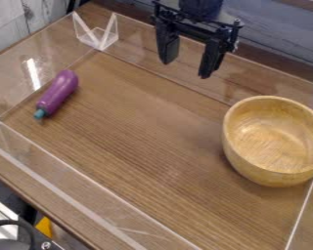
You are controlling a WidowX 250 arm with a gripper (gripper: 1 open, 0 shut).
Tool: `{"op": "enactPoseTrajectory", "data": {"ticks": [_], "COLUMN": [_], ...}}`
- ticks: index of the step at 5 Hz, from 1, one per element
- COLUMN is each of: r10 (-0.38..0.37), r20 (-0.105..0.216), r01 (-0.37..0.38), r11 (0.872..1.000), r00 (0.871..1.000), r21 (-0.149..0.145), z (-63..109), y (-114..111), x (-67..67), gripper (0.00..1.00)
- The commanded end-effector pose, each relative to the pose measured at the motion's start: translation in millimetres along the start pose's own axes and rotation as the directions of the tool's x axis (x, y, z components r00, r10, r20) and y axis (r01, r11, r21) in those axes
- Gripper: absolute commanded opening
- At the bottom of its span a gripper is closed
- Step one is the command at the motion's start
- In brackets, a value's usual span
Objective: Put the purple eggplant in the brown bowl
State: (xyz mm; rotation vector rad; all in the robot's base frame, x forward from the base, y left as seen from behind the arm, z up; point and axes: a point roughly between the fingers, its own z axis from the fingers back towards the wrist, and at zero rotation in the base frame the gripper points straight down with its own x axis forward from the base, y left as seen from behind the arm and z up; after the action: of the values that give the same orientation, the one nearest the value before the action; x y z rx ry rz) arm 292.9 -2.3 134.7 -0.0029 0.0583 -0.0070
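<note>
The purple eggplant [56, 94] lies on the wooden table at the left, its teal stem end toward the near-left. The brown bowl [274, 140], large and light tan with nothing in it, sits at the right. My gripper [187, 57] hangs above the back middle of the table, pointing down with its two dark fingers spread apart and nothing between them. It is well to the right of the eggplant and up-left of the bowl, touching neither.
Clear acrylic walls [67, 200] run along the table's edges. A small clear triangular stand [95, 31] sits at the back left. A bare wooden tabletop [146, 127] lies between eggplant and bowl.
</note>
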Motion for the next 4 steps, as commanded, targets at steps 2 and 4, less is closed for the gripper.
{"op": "enactPoseTrajectory", "data": {"ticks": [2, 4], "r10": [0.099, 0.197], "r20": [-0.020, 0.007], "r01": [-0.099, -0.197], "r11": [0.995, 0.980], "r00": [0.995, 0.980], "r21": [-0.004, 0.012], "z": [-3.8, 2.1], "y": [26.7, 94.8], "x": [-10.1, -31.9], "gripper": [1.00, 1.00]}}
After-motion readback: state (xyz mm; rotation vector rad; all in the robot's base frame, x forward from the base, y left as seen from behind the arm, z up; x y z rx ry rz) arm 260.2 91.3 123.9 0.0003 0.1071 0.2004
